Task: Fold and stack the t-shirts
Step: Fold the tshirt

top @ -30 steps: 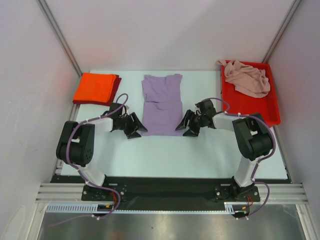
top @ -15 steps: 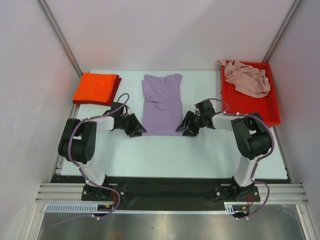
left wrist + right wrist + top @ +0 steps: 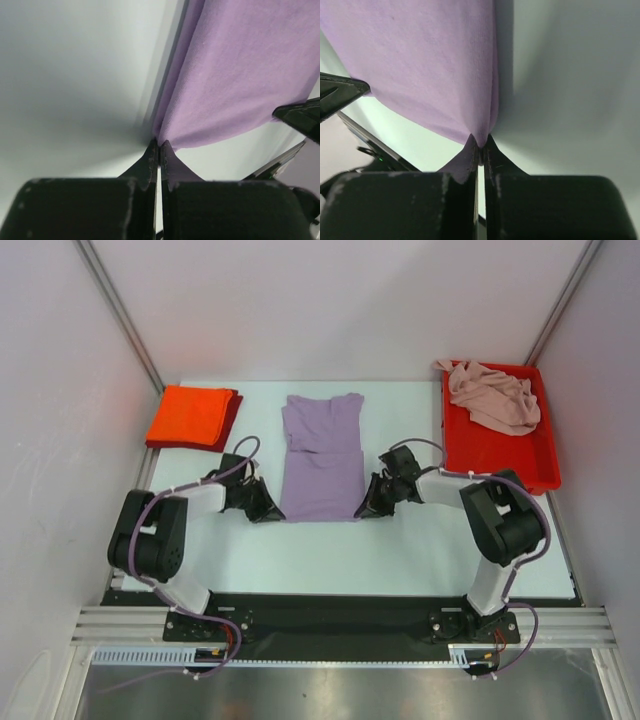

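A lavender-purple t-shirt (image 3: 322, 455) lies folded lengthwise in the middle of the white table. My left gripper (image 3: 273, 511) is shut on its near left corner, and the pinched cloth (image 3: 210, 95) shows right at the fingertips (image 3: 151, 150) in the left wrist view. At the near right corner my right gripper (image 3: 365, 508) is shut on the cloth (image 3: 435, 70) too. An orange-red t-shirt (image 3: 190, 417) lies folded at the far left. A pale pink t-shirt (image 3: 495, 398) is crumpled in the red tray (image 3: 500, 455).
The red plastic tray stands at the far right of the table. White walls with metal posts (image 3: 120, 315) close in the back and both sides. The arm bases sit on the black rail (image 3: 320, 620) at the near edge.
Both grippers have slid in to the purple shirt's near corners and closed on them. The shirt's near edge has shifted slightly toward the arms.
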